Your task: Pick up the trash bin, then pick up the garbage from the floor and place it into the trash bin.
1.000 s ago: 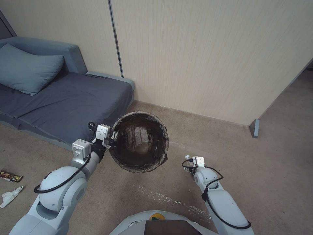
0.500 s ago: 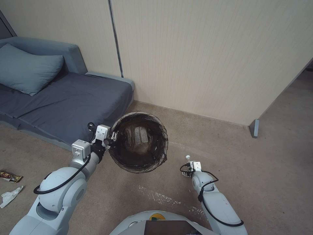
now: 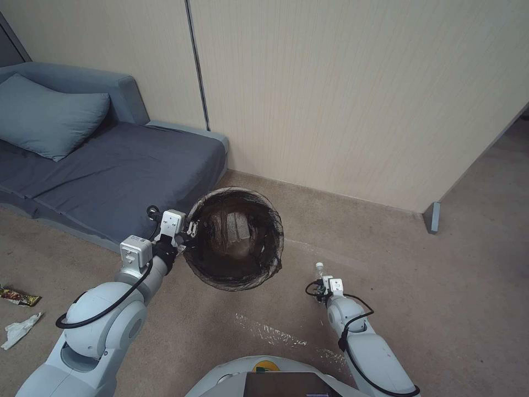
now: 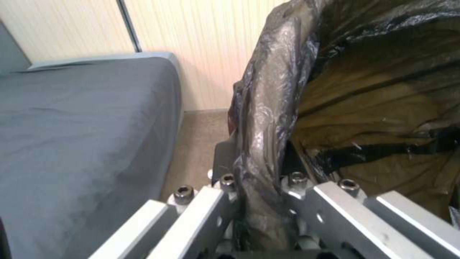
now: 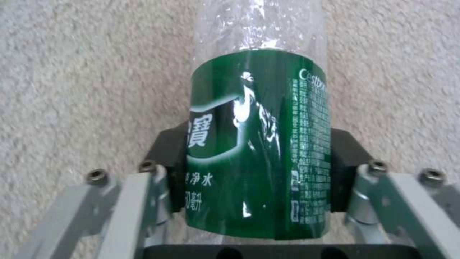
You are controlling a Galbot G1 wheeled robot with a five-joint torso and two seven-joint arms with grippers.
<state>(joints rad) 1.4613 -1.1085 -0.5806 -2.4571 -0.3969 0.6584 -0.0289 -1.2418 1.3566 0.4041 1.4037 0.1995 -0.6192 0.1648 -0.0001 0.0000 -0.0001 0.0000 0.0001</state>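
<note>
Left gripper [image 4: 261, 201]: my jaws pinch the trash bin [image 3: 234, 238] rim, held off the floor [image 3: 441, 309].
Right gripper [image 5: 249, 172]: jaws clamp the water bottle [image 5: 258, 144], at 4 o'clock from the bin.
Risk: I judge the slick bottle may slip; liner could tear.

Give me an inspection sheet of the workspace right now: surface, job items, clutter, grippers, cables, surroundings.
Surface: beige carpet, pale shiny streak near the robot's base.
Job's things: bin with dark bag, held off the floor; clear bottle with green label; wrapper and crumpled paper on the carpet at far left.
Clutter: nothing seen.
Grippers: left gripper clamped on the bin's rim; right gripper closed on the bottle.
Cables: black cables along both arms.
Surroundings: grey sofa with cushion, panelled wall.
</note>
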